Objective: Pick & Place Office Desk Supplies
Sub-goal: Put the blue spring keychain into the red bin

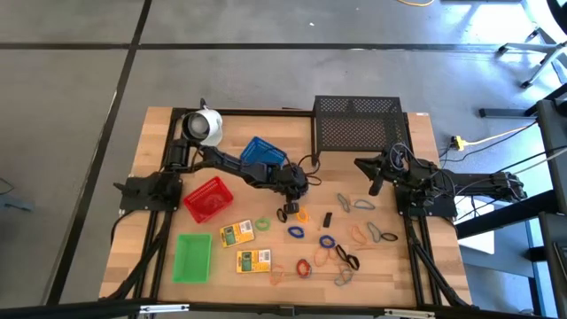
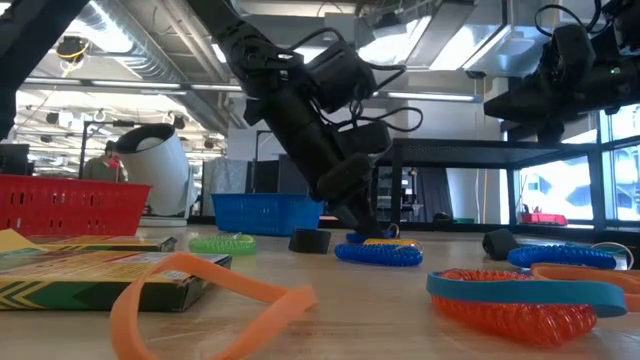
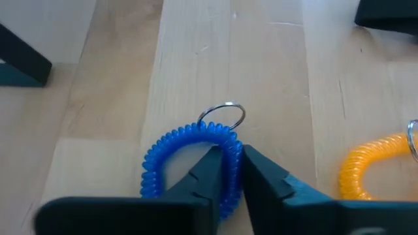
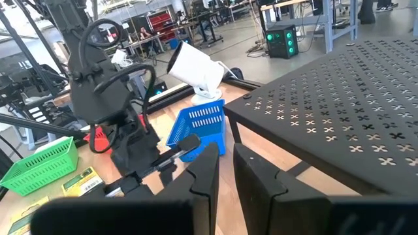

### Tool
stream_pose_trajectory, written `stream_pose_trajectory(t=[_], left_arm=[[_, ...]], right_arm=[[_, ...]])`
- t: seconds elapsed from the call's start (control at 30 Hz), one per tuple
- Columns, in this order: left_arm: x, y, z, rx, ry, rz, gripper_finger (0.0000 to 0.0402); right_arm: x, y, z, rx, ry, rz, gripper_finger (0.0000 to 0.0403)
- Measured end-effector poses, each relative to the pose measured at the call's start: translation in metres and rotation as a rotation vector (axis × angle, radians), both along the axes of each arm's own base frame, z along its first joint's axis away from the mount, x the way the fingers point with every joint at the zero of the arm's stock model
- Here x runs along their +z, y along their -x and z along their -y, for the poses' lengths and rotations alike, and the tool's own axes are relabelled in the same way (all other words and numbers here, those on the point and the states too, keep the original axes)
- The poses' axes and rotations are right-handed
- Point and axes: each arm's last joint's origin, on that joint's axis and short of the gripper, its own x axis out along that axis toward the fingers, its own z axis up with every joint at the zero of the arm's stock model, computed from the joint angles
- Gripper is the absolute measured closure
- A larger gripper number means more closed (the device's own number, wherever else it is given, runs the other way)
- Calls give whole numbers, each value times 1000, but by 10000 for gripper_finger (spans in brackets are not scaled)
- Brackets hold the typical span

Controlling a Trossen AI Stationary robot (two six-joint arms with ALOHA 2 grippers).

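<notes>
My left gripper (image 3: 233, 171) is down at the table's middle, shut on a blue coil loop (image 3: 171, 147) with a metal key ring (image 3: 222, 117). An orange coil loop (image 3: 369, 166) lies just beside it. More coloured loops (image 1: 328, 241) lie scattered over the near right of the table. The red tray (image 1: 208, 198), blue tray (image 1: 262, 152) and green tray (image 1: 192, 256) stand on the left, with two yellow-green boxes (image 1: 236, 233) (image 1: 253, 260) near them. My right gripper (image 4: 225, 173) waits level above the right side, fingers nearly together with nothing between them. My left gripper pinches the blue loop's coiled strand (image 3: 232, 151) close to the key ring. One finger (image 3: 208, 171) is inside the loop and the other (image 3: 264, 177) outside. The fingers slant down from the table's left. The loop lies flat on the table.
A large black wire-mesh rack (image 1: 359, 124) stands at the far right, close to my right arm. A white round object (image 1: 205, 127) sits at the far left. A small black block (image 1: 326, 219) lies among the loops.
</notes>
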Motion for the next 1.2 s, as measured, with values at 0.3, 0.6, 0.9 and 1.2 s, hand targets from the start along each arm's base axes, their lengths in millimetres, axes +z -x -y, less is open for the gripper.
stream_pose_trajectory(t=[0.3, 0.6, 0.9, 1.2], left_arm=[[8, -3, 0, 55, 19, 84, 382], [67, 2, -2, 93, -17, 238, 384], [155, 38, -4, 310, 41, 415, 383], [190, 121, 9, 561, 169, 98, 382]], right_arm=[[0, 0, 0, -1, 0, -1, 353], [-2, 0, 0, -3, 2, -19, 353], [-2, 0, 0, -2, 2, -19, 353], [-2, 0, 0, -2, 3, -19, 353]])
